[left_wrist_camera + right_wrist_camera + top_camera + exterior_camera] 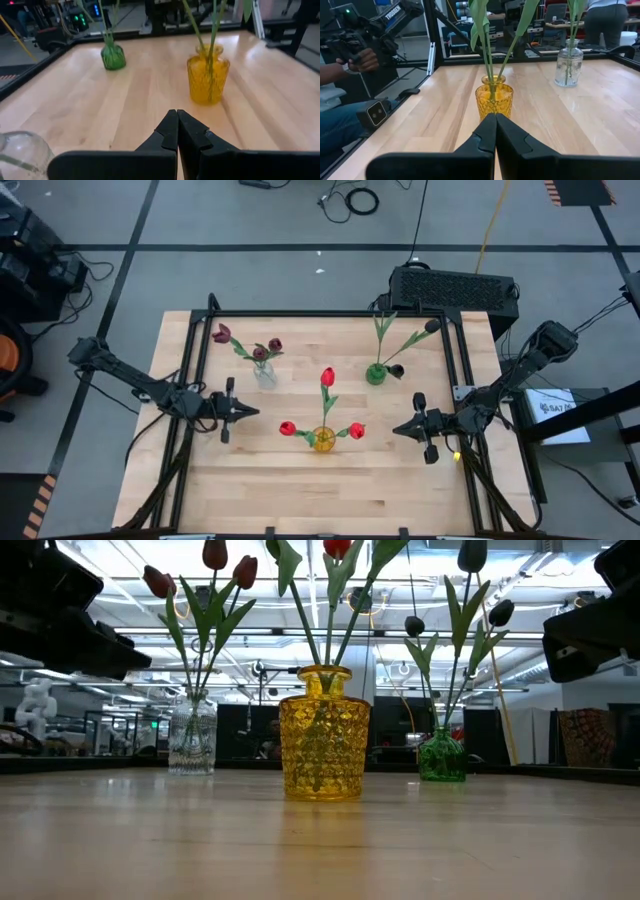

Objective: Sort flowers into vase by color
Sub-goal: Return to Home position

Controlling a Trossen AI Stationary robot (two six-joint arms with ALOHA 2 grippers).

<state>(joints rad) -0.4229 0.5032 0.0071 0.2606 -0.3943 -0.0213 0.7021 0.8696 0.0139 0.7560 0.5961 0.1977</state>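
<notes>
Three vases stand on the wooden table, each holding tulips by their stems. The yellow vase (323,440) (323,733) holds three bright red tulips (327,377). The clear vase (264,373) (192,736) holds maroon tulips (221,334). The green vase (375,373) (442,755) holds near-black tulips (432,326). My left gripper (254,412) (176,116) hovers shut left of the yellow vase. My right gripper (396,430) (495,118) hovers shut to its right. Neither touches anything.
A black frame (330,313) runs along the table's far and side edges. A black box (455,288) sits beyond the far right corner. A person's hand (362,59) holding a device shows beyond the table's near edge in the right wrist view. Bare wood (320,490) lies toward the near edge.
</notes>
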